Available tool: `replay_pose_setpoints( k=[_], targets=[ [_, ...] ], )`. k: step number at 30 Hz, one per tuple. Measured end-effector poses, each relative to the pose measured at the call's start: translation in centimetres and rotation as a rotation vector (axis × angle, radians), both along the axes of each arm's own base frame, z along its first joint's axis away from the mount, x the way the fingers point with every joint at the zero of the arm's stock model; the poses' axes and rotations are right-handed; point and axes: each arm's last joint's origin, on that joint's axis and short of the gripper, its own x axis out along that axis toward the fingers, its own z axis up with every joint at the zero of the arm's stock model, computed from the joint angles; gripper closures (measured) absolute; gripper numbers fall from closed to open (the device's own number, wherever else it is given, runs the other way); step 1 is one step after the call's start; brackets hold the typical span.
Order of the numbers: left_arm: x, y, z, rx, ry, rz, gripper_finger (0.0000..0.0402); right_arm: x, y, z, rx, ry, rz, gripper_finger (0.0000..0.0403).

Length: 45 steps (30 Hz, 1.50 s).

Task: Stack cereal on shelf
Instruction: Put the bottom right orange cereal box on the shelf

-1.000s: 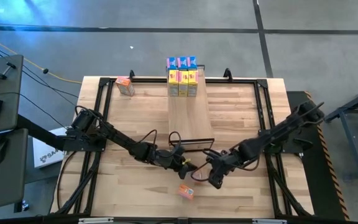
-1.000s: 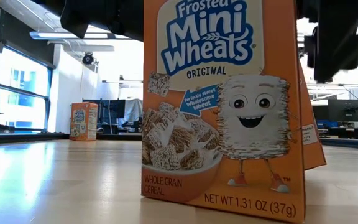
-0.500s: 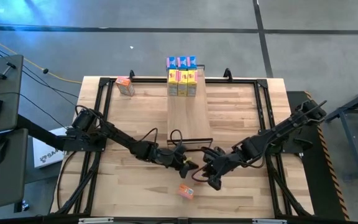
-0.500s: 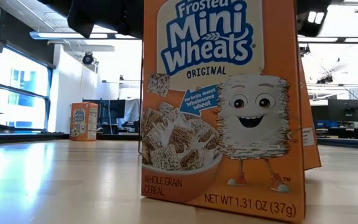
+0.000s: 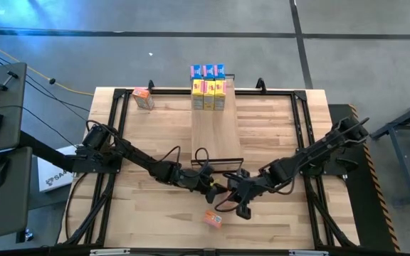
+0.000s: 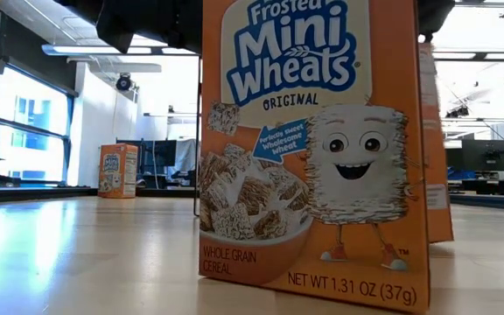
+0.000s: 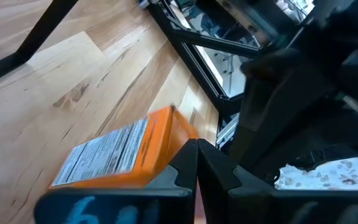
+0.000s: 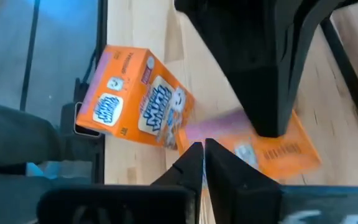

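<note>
So both grippers meet near the table's front edge, just below the shelf. Left gripper has its fingers pressed fully together, right gripper is pinched closed too, and an orange Mini Wheats box lies between them; can't tell if either really grips it. Another orange box stands nearby, and blue and yellow boxes fill the shelf's far end.

cereal box: orange, white-blue lettering | shelf boxes: blue, yellow | table: pale wood
</note>
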Motion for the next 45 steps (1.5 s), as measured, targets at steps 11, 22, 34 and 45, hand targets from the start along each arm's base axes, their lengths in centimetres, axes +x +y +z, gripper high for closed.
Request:
replay_pose_setpoints(
  k=[11,22,34,45],
  targets=[
    [0.0,0.0,0.1,0.000,-0.002,0.000,0.0401,-0.2,-0.1,-0.3,-0.006,0.036,-0.020,0.0401],
    [-1.7,0.6,5.4,0.124,-0.098,-0.028,0.0402,-0.6,0.8,0.3,-0.028,-0.024,0.007,0.0401],
    [-7.3,2.9,12.4,0.347,-0.038,0.083,0.0401,-1.3,0.6,1.6,-0.007,-0.062,-0.040,0.0368],
    [-15.4,4.7,10.4,0.400,-0.055,0.161,0.0401,-1.9,0.3,2.0,0.231,0.151,-0.394,0.0193]
  ],
)
